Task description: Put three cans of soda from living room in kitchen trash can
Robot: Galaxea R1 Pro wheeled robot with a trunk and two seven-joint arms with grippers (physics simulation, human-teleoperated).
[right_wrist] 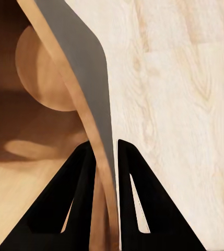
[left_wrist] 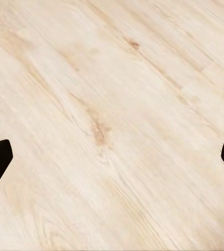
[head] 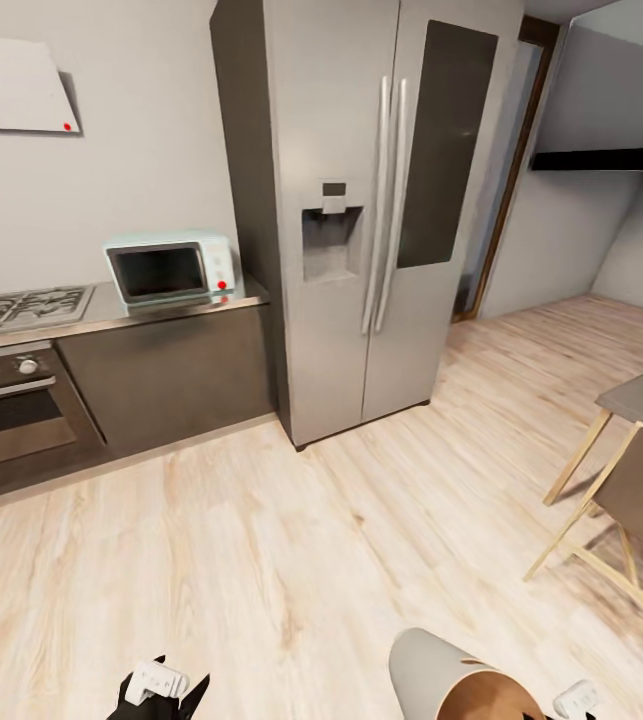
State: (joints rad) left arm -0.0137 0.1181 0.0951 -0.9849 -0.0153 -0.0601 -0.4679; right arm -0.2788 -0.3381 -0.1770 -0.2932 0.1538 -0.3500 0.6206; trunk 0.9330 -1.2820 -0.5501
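The trash can (head: 439,668), pale grey outside and orange-brown inside, is at the bottom of the head view, tilted with its mouth towards me. My right gripper (right_wrist: 105,145) is shut on its rim, one finger inside the wall and one outside. In the right wrist view the bin's wall (right_wrist: 85,57) and round bottom (right_wrist: 38,78) look bare of cans. The right gripper (head: 576,700) peeks in beside the bin's rim. My left gripper (head: 156,690) hangs low over the pale wood floor, open and holding nothing (left_wrist: 114,157). The soda cans are out of view.
A steel double-door fridge (head: 381,200) stands ahead. Left of it run dark cabinets (head: 161,370) with a white microwave (head: 171,265), a hob (head: 21,308) and an oven (head: 11,410). A table and wooden chair (head: 641,490) are at the right, a doorway (head: 501,200) behind.
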